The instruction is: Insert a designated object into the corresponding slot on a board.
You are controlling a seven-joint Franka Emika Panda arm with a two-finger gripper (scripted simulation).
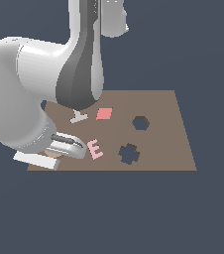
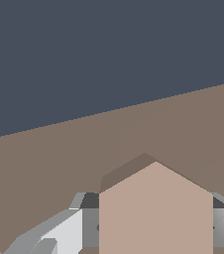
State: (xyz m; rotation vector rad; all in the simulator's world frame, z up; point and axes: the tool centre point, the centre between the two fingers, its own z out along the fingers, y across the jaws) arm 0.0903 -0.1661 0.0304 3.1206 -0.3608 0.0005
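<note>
Exterior view first: brown board lying flat, two dark holes cut into it. Six-sided slot toward the exterior view's right, nothing inside. Jagged gear-shaped hole just nearer the camera, nothing inside either. Red square tile sitting flat on the board beside the slot, apart from it. Pink "E" lying flat nearer the front edge, close to the gear-shaped hole but not touching. Pale letter piece half hidden behind the arm, exact shape hard to call.

Arm sweeping in from the exterior view's left, bulky white links filling that side, forearm dropping down over the board's far left part. Wrist bent low at the board's left front corner, gripper pointed down at the surface there, mostly masked by the wrist housing.

Wrist view now: hexagonal block large and light tan, dead centre between the two grey fingers, one flat side against each pad. Jaws closed against the block, gripping it from both sides. Brown board surface stretching beyond, a sliver of pink at the frame's corner. Block well apart from the slot, over at the opposite end of the board.
</note>
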